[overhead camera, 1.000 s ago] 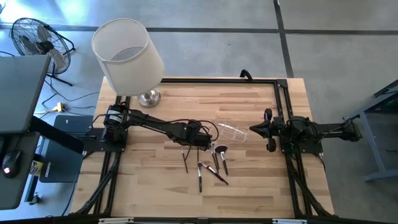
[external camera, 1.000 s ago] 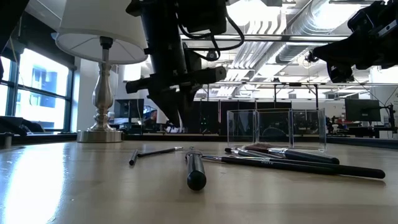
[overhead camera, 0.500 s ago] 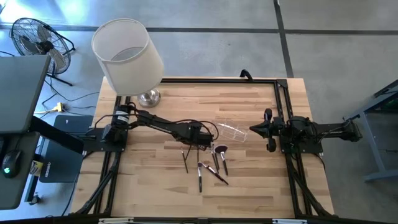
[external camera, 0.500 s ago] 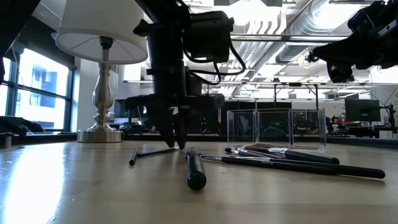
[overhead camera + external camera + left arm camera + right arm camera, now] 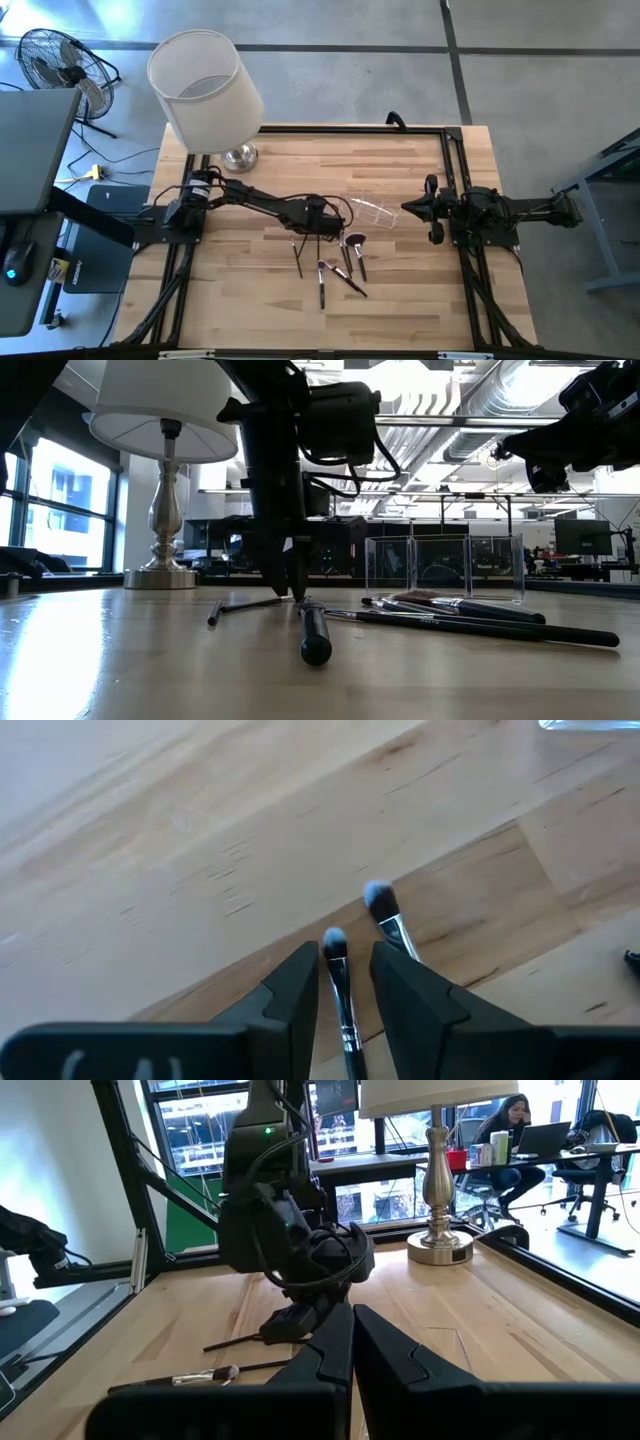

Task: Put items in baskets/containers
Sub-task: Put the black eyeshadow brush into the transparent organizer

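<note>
reaching down near the middle of the table (image 5: 400, 300), the left gripper (image 5: 298, 236) has its fingers slightly apart on both sides of a thin brush (image 5: 340, 982), and it is hard to tell if they already press it. the other brushes (image 5: 345, 262) lie scattered just beside it. the clear box (image 5: 372, 212) stands near, between both arms. the right gripper (image 5: 408, 209) waits at the right side, its fingers closed together, holding nothing.

An open-plan office or lab space: exposed ceiling ducts (image 5: 480, 400) and big windows (image 5: 60, 500) behind the wooden workbench (image 5: 400, 280), desks with monitors (image 5: 575, 538), a person seated at a laptop (image 5: 505, 1125), concrete floor (image 5: 540, 80).
</note>
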`<action>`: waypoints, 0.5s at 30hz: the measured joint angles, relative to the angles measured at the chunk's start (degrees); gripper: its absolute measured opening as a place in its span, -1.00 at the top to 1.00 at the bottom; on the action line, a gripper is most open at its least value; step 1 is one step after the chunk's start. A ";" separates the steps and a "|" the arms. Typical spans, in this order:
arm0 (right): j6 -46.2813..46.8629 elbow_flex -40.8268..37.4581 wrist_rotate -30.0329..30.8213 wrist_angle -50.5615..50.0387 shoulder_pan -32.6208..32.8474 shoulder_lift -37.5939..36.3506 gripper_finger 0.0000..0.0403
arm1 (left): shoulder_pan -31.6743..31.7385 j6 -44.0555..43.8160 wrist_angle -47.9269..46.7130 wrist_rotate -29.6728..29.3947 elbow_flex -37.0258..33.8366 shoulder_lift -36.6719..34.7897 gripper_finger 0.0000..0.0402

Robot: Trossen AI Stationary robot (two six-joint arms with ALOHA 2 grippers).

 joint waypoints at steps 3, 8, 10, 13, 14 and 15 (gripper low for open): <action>-0.01 -0.01 -0.01 -0.02 -0.02 0.00 0.98 | 0.04 0.01 0.31 0.91 0.00 0.28 0.51; -0.01 0.02 0.01 0.02 -0.02 0.00 0.98 | 0.00 -0.21 0.65 0.15 0.00 1.11 0.57; 0.00 -0.01 -0.01 0.00 0.00 0.00 0.98 | 0.00 -0.21 0.90 0.21 0.00 1.17 0.67; -0.01 0.01 -0.01 0.00 0.00 0.00 0.98 | -0.02 -0.21 1.28 0.47 0.00 1.21 0.88; -0.01 -0.01 0.01 0.00 -0.02 0.00 0.98 | -0.02 -0.21 1.27 0.55 -0.02 1.25 0.93; -0.01 -0.01 -0.01 0.02 0.00 0.00 0.98 | -0.02 -0.22 1.27 0.59 -0.02 1.27 0.96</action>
